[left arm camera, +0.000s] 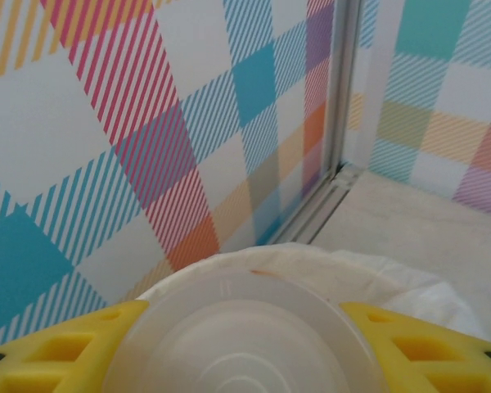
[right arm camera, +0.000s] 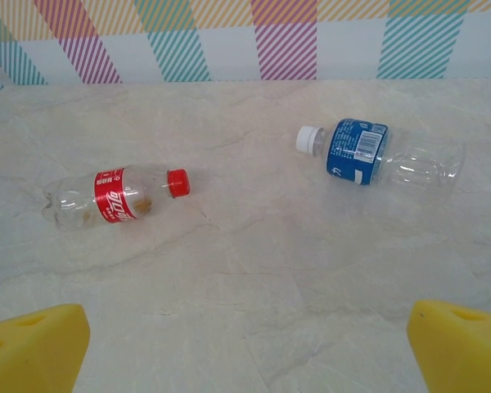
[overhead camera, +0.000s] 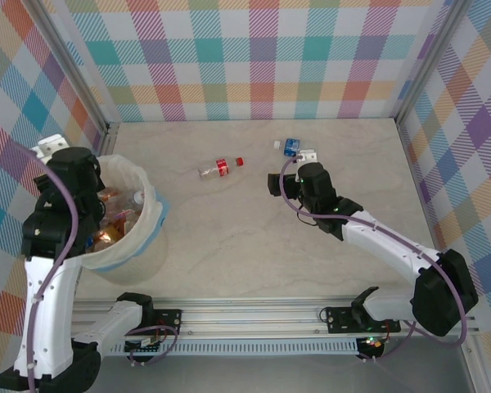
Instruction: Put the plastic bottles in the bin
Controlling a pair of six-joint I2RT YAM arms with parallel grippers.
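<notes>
Over the bin (overhead camera: 143, 254), the left fingers (left arm camera: 57, 352) grasp a clear bottle (left arm camera: 237, 336) which, I judge, must drop next, while the released right fingers (right arm camera: 33, 344) face the red-labelled and blue-labelled bottles (right arm camera: 119, 196).

- Your left arm (overhead camera: 45, 311) and right arm (overhead camera: 385, 244) wear white shells with black joints.
- A lilac cable (overhead camera: 287, 190) trails along each.
- Your fingers (right arm camera: 33, 348) are yellow.
</notes>
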